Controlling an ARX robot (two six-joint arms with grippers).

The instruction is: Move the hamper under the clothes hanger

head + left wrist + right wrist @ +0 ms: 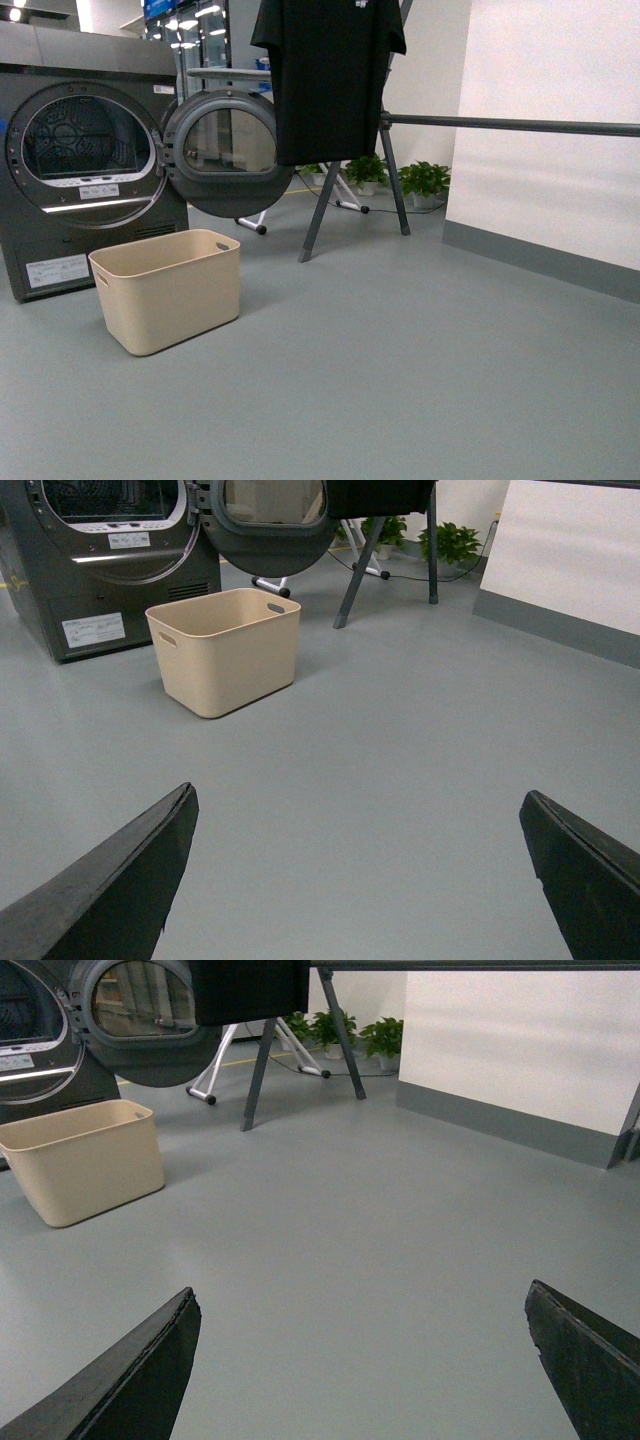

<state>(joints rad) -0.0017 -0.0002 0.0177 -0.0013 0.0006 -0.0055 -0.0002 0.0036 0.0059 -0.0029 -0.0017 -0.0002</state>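
Left claw (357,790) and right claw (360,1286) gape empty. Hamper (170,290), lower left of front frame, looks light, stiff, smooth; grip at a handle cutout (221,245).

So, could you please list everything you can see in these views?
Beige plastic rectangular hamper: one, beige, on the grey floor before the dryer, apart from the rack.
Dark grey dryer machine: one, dark grey, far left, its round door swung open.
Dark grey metal garment rack: one, dark grey, bar running right from angled legs.
Black T-shirt: one, black, hanging at the rack's left end.
Potted green plants: three visible, green, behind the rack.
White wall: one, white, right.
Left tool: one, black, open, empty.
Right tool: one, black, open, empty.
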